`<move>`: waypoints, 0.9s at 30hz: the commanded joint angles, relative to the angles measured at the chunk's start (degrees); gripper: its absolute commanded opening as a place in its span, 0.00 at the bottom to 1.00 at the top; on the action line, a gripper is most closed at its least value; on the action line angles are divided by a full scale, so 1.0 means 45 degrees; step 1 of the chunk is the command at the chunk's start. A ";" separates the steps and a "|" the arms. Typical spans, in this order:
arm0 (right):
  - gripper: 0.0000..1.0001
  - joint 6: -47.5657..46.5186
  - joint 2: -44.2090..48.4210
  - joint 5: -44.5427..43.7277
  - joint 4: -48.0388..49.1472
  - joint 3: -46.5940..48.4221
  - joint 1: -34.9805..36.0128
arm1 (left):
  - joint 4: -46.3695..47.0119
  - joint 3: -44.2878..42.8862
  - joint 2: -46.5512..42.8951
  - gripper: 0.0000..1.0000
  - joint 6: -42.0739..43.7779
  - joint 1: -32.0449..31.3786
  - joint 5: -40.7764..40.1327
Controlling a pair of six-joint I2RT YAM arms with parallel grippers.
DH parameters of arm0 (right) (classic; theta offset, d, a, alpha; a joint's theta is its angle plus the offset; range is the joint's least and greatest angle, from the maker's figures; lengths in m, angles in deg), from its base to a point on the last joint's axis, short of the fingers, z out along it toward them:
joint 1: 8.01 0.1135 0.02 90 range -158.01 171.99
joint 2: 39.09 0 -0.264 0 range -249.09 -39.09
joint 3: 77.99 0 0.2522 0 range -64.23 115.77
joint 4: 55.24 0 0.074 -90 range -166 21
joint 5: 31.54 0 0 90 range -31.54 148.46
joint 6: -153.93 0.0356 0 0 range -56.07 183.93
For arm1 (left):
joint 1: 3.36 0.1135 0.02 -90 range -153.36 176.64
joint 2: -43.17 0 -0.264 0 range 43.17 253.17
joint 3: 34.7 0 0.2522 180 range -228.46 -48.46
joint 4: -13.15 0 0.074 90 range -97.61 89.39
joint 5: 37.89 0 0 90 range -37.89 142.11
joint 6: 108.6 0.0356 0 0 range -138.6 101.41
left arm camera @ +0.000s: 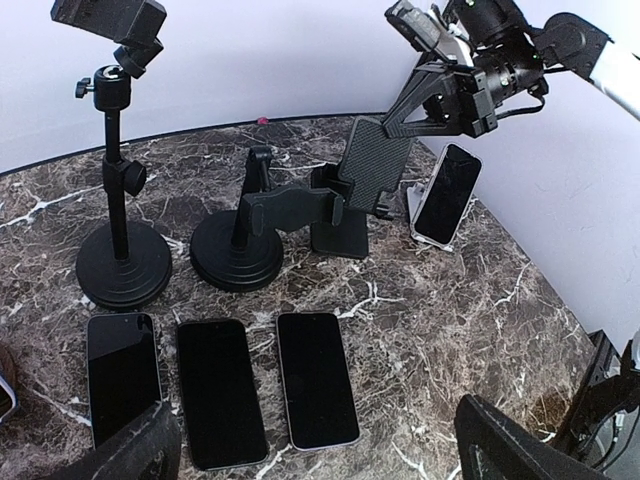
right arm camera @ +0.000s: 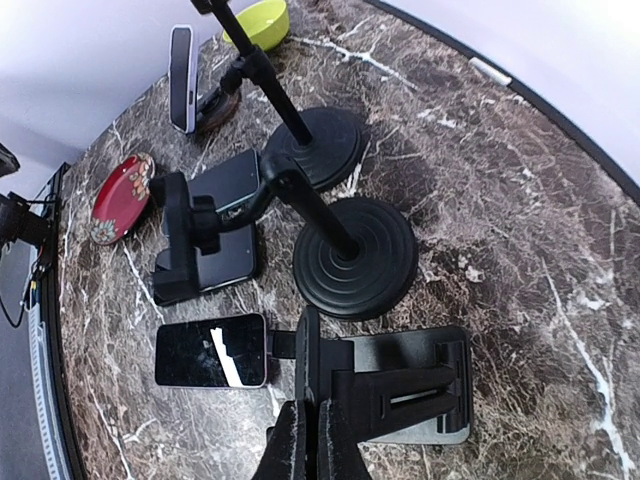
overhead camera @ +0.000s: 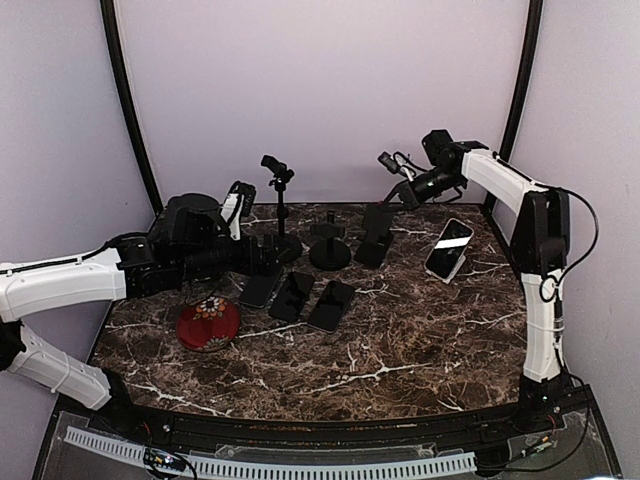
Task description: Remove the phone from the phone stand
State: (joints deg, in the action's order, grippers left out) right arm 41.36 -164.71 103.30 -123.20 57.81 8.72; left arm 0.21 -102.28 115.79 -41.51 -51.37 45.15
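Overhead, marble table, lilac walls, propped phone

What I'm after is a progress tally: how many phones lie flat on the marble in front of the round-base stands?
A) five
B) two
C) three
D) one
C: the left wrist view shows three lying face up side by side, the left phone, the middle phone and the right phone.
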 commanded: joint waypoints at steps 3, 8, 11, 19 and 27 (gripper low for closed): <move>0.00 -0.1038 -0.1275 0.0920 -0.1204 0.1000 -0.0026 | 0.0059 -0.0004 -0.0239 0.98 0.0243 0.0169 0.0064; 0.00 -0.1259 -0.1781 0.0700 -0.1308 0.1229 -0.0029 | 0.0091 0.0057 -0.0193 0.98 0.0251 0.0238 0.0129; 0.00 -0.1373 -0.2053 0.0637 -0.1361 0.1400 -0.0068 | -0.0007 0.0011 -0.0124 0.98 0.0282 0.0239 0.0202; 0.40 -0.0766 -0.2216 0.0369 -0.0941 0.1434 -0.0177 | -0.0153 -0.0194 -0.0076 0.98 0.0349 0.0257 0.0140; 0.55 0.1000 -0.0683 -0.0620 0.0574 0.0945 -0.0167 | -0.0015 -0.0141 -0.0173 0.98 0.0156 0.0258 0.0449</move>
State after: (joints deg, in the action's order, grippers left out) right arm 40.55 -173.85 103.01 -126.26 62.60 8.20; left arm -0.25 -102.30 115.81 -40.70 -50.47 45.92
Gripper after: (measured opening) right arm 0.539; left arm 0.977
